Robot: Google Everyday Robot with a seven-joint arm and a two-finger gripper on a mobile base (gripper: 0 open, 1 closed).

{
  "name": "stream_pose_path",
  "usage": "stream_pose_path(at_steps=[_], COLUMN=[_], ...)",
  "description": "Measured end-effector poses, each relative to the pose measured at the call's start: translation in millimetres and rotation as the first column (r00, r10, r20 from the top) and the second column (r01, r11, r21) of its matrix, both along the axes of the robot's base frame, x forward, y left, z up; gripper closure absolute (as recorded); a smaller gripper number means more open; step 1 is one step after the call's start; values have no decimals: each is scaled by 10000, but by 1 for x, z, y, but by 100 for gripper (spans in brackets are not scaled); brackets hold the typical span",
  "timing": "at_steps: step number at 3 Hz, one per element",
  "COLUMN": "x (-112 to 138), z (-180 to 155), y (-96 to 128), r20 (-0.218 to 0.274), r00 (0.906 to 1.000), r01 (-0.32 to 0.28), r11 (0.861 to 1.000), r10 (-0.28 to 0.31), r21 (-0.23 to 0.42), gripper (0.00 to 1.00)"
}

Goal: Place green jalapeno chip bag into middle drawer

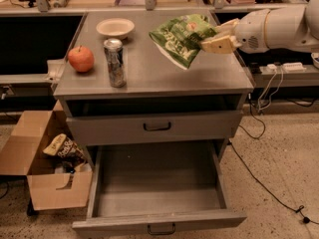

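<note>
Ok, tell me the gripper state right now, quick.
Gripper: shut on the green jalapeno chip bag, holding it over the right rear of the cabinet top.

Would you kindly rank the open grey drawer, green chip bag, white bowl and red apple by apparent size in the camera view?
First, open grey metal drawer; then crinkly green chip bag, held above the cabinet top by the gripper; white bowl and red apple look alike.

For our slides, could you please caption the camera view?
The gripper holds the green jalapeno chip bag over the cabinet top, with the middle drawer pulled open below.
</note>
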State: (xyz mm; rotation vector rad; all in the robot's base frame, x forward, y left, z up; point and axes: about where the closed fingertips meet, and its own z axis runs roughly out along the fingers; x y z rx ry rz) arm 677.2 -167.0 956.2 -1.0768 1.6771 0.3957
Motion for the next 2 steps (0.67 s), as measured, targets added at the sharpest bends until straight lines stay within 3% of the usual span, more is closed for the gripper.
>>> stream_pose_path(at_steps=[1,2], x=[-16,-68], z=[-21,-42], y=[-3,-6], r20=[-217,-487], r00=[9991,9927], r01=[-365,-1155], r11=[9983,9848], r10=[356,1101], r21=[-453,-1295], gripper=[100,100])
